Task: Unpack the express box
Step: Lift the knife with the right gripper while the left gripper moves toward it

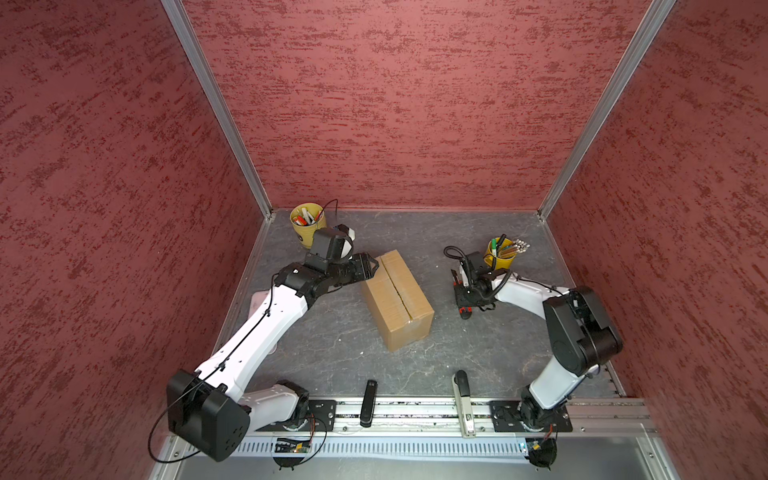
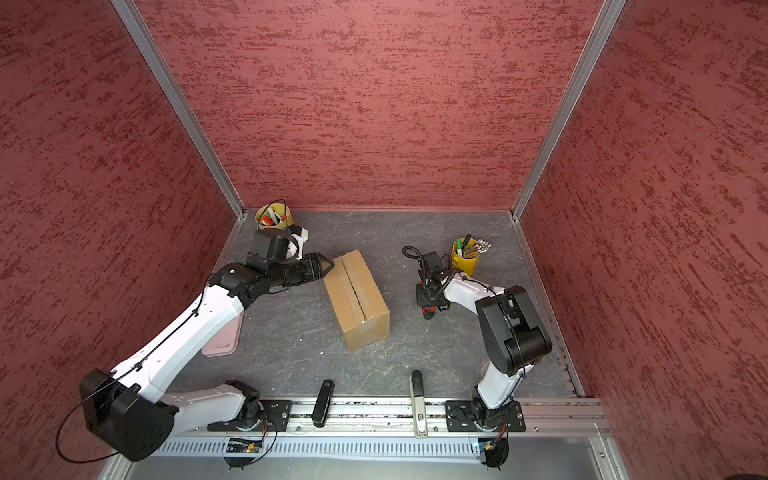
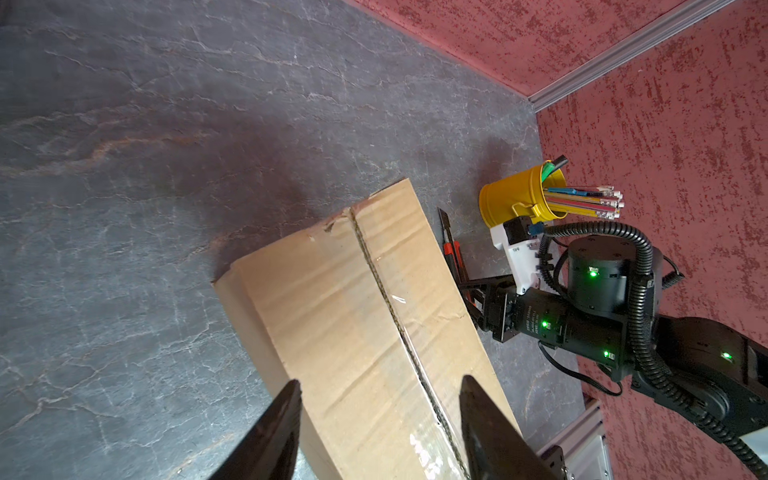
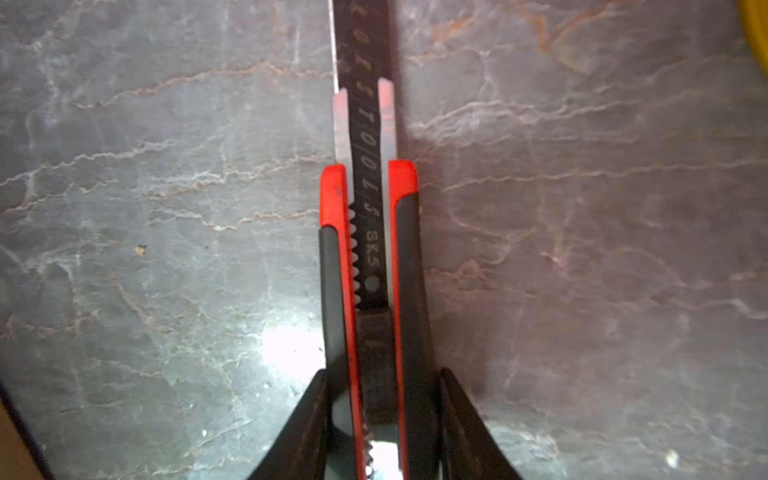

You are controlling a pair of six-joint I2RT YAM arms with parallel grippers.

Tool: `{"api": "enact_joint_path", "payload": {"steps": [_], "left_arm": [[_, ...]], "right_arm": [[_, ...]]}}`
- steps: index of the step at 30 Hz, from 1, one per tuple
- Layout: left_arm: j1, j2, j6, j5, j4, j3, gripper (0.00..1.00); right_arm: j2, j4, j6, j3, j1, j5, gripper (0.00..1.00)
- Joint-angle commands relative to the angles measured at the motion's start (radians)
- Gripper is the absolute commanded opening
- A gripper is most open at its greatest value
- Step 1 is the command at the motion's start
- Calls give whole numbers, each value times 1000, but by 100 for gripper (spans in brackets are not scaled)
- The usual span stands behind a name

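The express box (image 1: pixel 397 299) (image 2: pixel 357 297) is a brown carton lying slantwise mid-table, flaps down, with a dark line along its taped centre seam (image 3: pixel 386 299). My left gripper (image 1: pixel 374 266) (image 3: pixel 381 380) is open at the box's far-left end, its fingers standing over the top with the seam between them. To the right of the box, my right gripper (image 1: pixel 462 291) (image 4: pixel 382 374) is shut on a red and black utility knife (image 4: pixel 370 232) (image 3: pixel 451 245). The knife's blade is extended, and it is held low over the table.
A yellow cup of markers (image 1: pixel 307 226) stands at the back left, behind my left wrist. A yellow cup of pencils (image 1: pixel 500 253) stands just behind my right gripper. A pink tray (image 2: pixel 224 340) lies under my left arm. A black tool (image 1: pixel 369 401) and a grey one (image 1: pixel 463 399) lie on the front rail.
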Motion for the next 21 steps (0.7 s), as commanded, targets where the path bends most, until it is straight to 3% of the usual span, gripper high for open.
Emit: {"api": "enact_joint_path", "payload": {"steps": [1,21], "left_arm": [[5,16,-5,59,36,51,61],[-34,268,-48,216,148,226,65]], "right_arm": [[-25,-8,-14,45,-5,-30,16],[-132,-111,-41,199,-5,-67,10]]}}
